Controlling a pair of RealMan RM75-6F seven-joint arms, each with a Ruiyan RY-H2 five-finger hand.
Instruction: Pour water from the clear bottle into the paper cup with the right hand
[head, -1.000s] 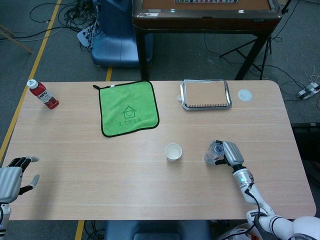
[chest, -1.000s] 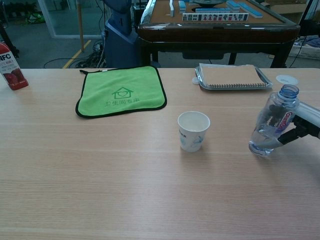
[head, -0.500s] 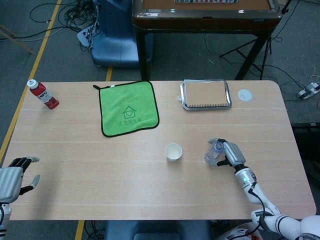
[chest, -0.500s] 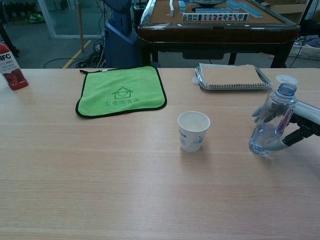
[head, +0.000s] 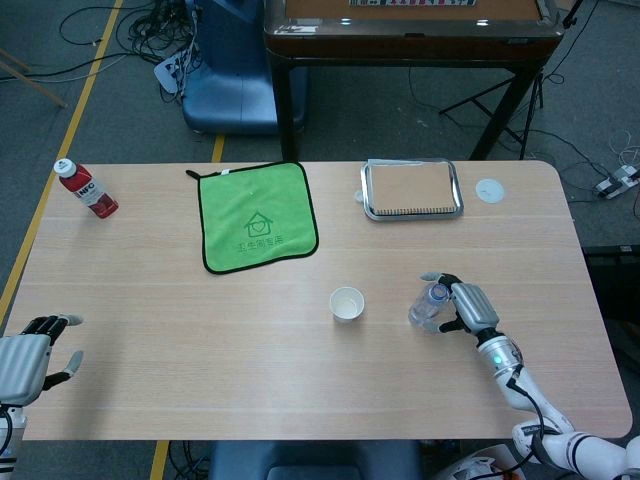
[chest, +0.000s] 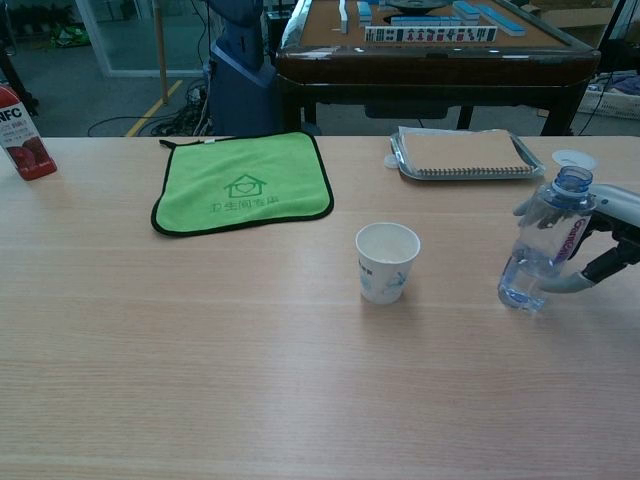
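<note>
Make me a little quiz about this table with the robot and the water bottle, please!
1. True or false: the clear bottle stands upright on the table and has no cap on.
2. What lies in the metal tray? A) a spoon B) a notebook C) an apple
3. Fill in: the paper cup stands between the green cloth and the ____.

Key: 1 true. 2 B. 3 clear bottle; the right hand is beside it, fingers spread around it.
</note>
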